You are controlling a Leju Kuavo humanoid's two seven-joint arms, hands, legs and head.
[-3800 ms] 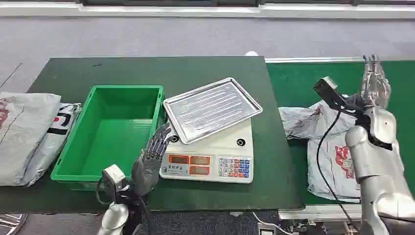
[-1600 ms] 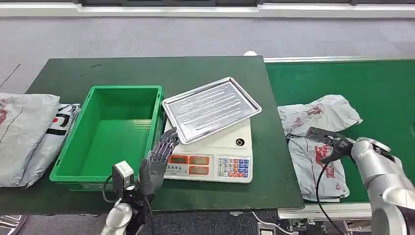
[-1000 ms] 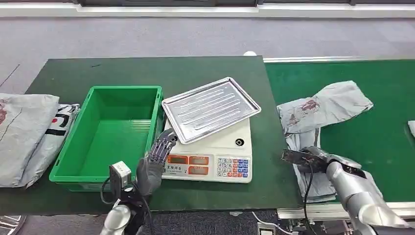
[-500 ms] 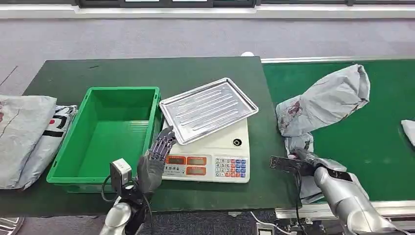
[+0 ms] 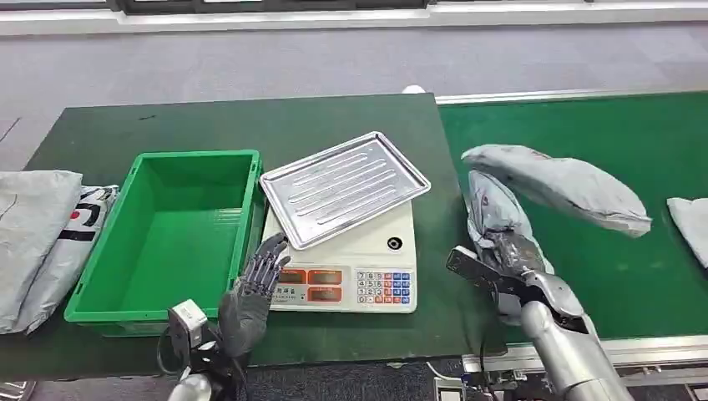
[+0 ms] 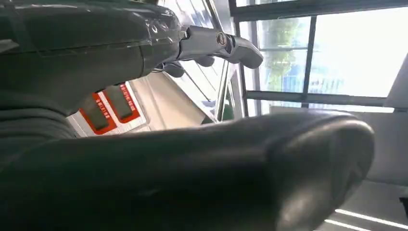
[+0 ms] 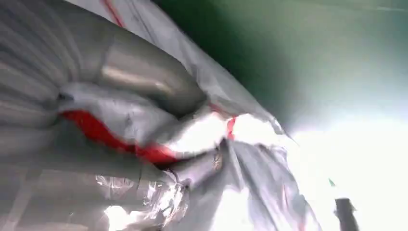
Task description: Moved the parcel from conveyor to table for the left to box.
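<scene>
Crumpled grey plastic parcel (image 5: 547, 180), right of frame at the green conveyor (image 5: 651, 134), gripped by right hand (image 5: 511, 271); left hand (image 5: 250, 288) spread, idle; carry high over table edge, gently

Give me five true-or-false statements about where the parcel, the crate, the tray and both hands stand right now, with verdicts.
1. The right hand grips the grey parcel. True.
2. The green crate holds a parcel. False: nothing lies in it.
3. The metal tray rests on the scale. True.
4. The left hand holds the tray. False: it holds nothing, its fingers spread in front of the scale.
5. The held parcel lies flat on the table. False: it is still at the conveyor belt.
</scene>
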